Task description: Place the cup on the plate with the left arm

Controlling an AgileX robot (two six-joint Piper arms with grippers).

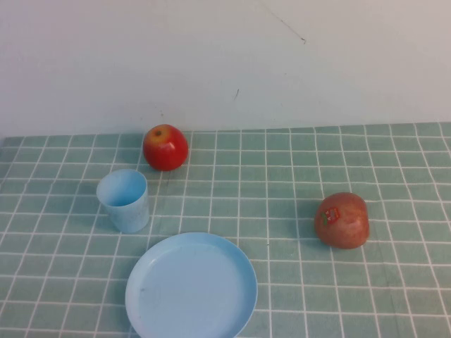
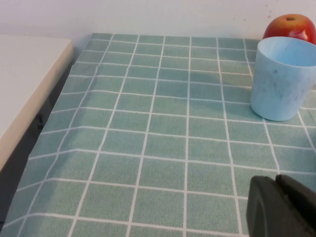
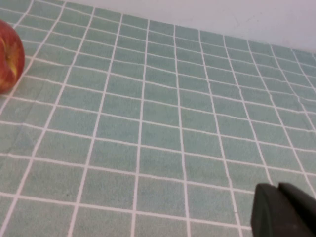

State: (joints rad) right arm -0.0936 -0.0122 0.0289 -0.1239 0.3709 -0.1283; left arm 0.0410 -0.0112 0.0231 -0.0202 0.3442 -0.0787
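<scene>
Cup [image 1: 123, 200]: upright, light blue, handleless.

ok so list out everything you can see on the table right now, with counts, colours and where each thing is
cup: one, light blue, upright, empty, left side of the table, just beyond the plate
plate: one, light blue, near edge, centre-left, nothing on it
round apple: one, red with yellow top, behind the cup near the wall
stickered apple: one, dull red, right side
tablecloth: one, green with white grid
left gripper: black, short of the cup, touching nothing
right gripper: black, over bare cloth, holding nothing
</scene>
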